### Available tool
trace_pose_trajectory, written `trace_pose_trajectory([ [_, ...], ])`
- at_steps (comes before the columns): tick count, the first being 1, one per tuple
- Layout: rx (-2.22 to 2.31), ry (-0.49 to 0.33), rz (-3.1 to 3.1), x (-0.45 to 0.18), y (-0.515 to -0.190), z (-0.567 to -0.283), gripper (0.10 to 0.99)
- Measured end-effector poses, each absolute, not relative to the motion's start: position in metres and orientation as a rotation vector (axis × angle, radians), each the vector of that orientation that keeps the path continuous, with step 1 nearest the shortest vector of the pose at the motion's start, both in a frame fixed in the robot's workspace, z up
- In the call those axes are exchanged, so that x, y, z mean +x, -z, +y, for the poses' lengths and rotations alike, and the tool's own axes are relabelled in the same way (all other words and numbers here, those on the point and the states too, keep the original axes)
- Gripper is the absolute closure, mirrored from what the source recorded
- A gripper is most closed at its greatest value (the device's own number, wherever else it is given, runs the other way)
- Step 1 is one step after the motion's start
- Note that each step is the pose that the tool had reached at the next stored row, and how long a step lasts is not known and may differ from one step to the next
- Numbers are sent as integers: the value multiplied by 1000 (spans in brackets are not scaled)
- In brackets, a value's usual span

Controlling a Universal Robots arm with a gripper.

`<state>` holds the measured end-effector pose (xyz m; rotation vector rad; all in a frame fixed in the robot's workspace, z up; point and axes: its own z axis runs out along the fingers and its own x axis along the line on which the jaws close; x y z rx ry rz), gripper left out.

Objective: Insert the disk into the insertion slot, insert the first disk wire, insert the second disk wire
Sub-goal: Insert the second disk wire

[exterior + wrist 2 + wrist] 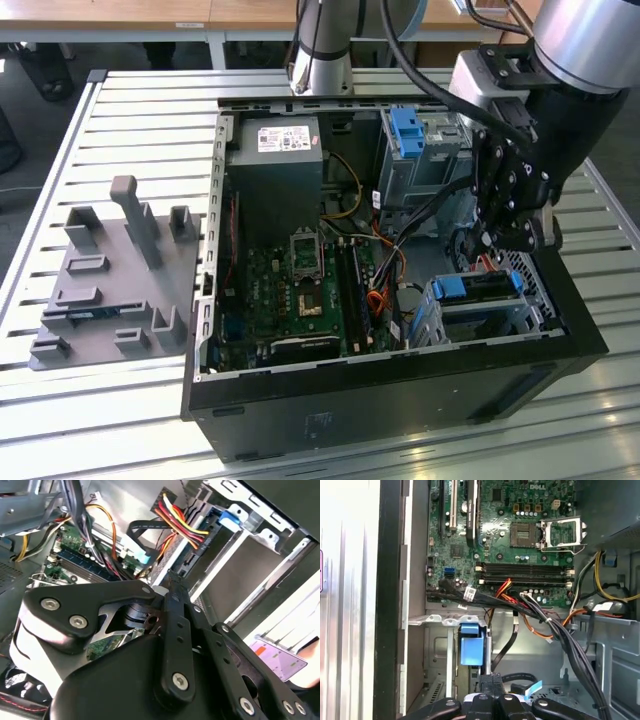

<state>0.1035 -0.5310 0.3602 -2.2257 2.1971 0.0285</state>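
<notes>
- Disk (pixel 485 285) is seen lying flat inside the insertion slot (pixel 432 322), at the 4 o'clock corner of the open computer case (pixel 400 400) in the exterior view.
- Its blue carrier frame (pixel 455 288) is turned toward the motherboard (pixel 300 290), which sits at about 9 o'clock from the slot.
- The claw (pixel 495 242) is lowered into the case just above that end of the disk. The disk is found at roughly 6 o'clock from the claw tips, very near. Whether they touch cannot be told.
- In both wrist views the claw (pixel 488 647) (pixel 173 587) is seen drawn narrow, its fingers pressed together into one thin bar. Whether anything thin is pinched between them cannot be told.
- In the first wrist view the blue carrier frame (pixel 471 645) is seen just beside the claw tip, and a black flat cable (pixel 507 642) runs close past the tip.
- A bundle of red and yellow wires (pixel 175 517) is seen beyond the claw tip in the second wrist view.
- A taller grey cage with a blue latch (pixel 410 140) stands at about 11 o'clock from the slot, apart from it.
- The power supply (pixel 275 165) is placed at 12 o'clock from the motherboard.
- The case rests on a slatted desk (pixel 130 120). A grey fixture plate (pixel 110 280) lies at 9 o'clock from the case, well apart from the claw.
</notes>
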Motion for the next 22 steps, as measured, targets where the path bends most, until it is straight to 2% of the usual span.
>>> trace_pose_trajectory([
  [10, -2227, -25, 2199, 101, -367, -508, 980],
  [16, -2231, -18, 2202, 101, -364, -504, 980],
  [18, -2231, -17, 2202, 101, -362, -503, 973],
  [19, -2231, -17, 2202, 101, -361, -503, 914],
  [22, -2232, -16, 2203, 101, -358, -502, 914],
])
